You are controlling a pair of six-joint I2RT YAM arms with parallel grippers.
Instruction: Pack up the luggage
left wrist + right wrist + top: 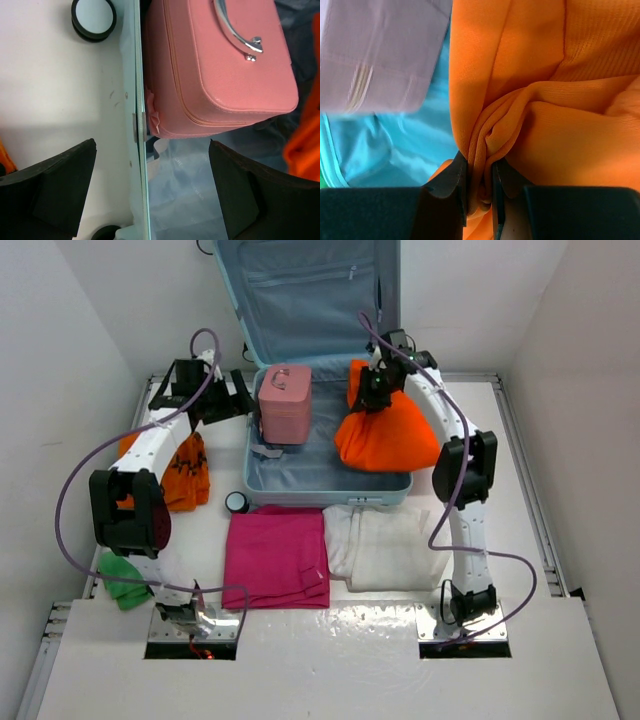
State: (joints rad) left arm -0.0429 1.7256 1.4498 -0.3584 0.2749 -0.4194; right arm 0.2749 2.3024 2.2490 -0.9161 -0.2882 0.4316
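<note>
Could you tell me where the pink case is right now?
In the top view, the pink case stands inside the luggage, by its left wall, left of the orange garment.

The luggage [330, 497] is set open at the back of the bench [560, 490], with its lid stood up behind. A small case [285, 405] is placed in its left side. A bundle of cloth [390, 435] is laid in its right side and pinched from above by the right gripper [479, 172]. In front of the luggage, a folded cloth [277, 555] is laid on the left and a folded towel [385, 545] on the right. A small round thing [237, 502] is put just beside the front left corner. A crumpled cloth [185, 475] is dropped left of the luggage.
</note>
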